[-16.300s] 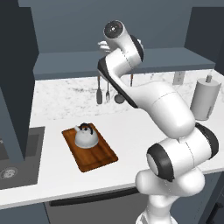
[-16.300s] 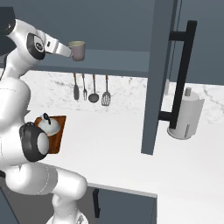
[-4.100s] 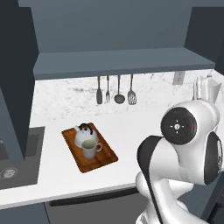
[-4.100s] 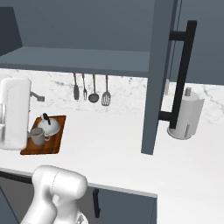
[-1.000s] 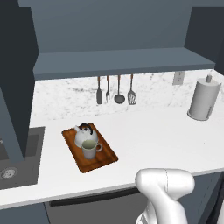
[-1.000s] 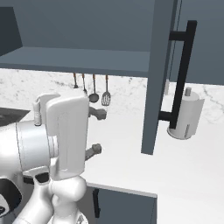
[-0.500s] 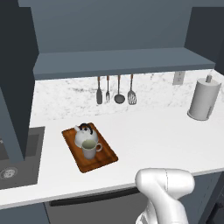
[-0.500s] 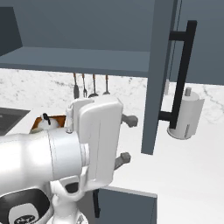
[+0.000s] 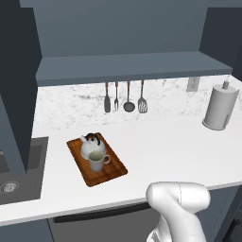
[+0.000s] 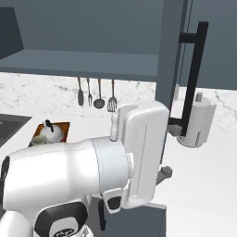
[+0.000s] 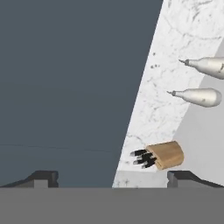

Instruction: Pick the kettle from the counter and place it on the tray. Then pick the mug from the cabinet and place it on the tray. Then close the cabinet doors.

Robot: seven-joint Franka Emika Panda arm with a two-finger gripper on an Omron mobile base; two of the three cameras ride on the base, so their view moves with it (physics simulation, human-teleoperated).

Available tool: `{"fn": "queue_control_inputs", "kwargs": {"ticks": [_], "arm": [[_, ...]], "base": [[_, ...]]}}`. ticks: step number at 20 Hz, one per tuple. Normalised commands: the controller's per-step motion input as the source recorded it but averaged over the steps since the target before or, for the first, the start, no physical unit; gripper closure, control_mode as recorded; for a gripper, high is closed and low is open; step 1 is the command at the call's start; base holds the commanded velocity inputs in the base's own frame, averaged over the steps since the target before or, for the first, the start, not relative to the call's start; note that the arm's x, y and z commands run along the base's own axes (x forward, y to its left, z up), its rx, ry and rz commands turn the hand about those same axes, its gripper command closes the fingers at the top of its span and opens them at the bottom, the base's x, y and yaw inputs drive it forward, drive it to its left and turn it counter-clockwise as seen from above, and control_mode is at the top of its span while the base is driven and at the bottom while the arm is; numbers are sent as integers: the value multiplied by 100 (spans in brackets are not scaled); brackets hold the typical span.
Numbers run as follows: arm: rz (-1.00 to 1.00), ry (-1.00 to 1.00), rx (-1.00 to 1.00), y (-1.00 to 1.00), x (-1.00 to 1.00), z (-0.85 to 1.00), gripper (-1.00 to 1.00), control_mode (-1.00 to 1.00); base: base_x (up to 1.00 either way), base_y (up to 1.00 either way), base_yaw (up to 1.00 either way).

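The robot's two-finger claw [image 11: 112, 177] stands wide and empty, facing the flat dark slate-blue cabinet door [image 11: 74, 87]. That tall upright panel juts toward the room at right, above the plain white counter [image 9: 165, 151]. A flat, steady push near its black bar handle [image 10: 194, 78] should swing it shut.

- Cabinet door [image 11: 65, 87], directly ahead of the claw: flat, matt slate-blue.
- Counter [image 9: 165, 146]: smooth plain white.
- Tray [image 9: 78, 149]: reddish-brown wood.
- Kettle [image 9: 90, 145]: glossy silvery metal.
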Motion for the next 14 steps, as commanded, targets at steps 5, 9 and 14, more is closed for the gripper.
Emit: {"fn": "queue_control_inputs", "kwargs": {"ticks": [5,9,14], "arm": [[0,17,0,-45,22,0,-100,-100],[1,20,0,-28,31,0,-100,-100],[8,10,0,-27,36,0,-100,-100]], "base": [[0,0,0],[0,0,0],[0,0,0]]}}
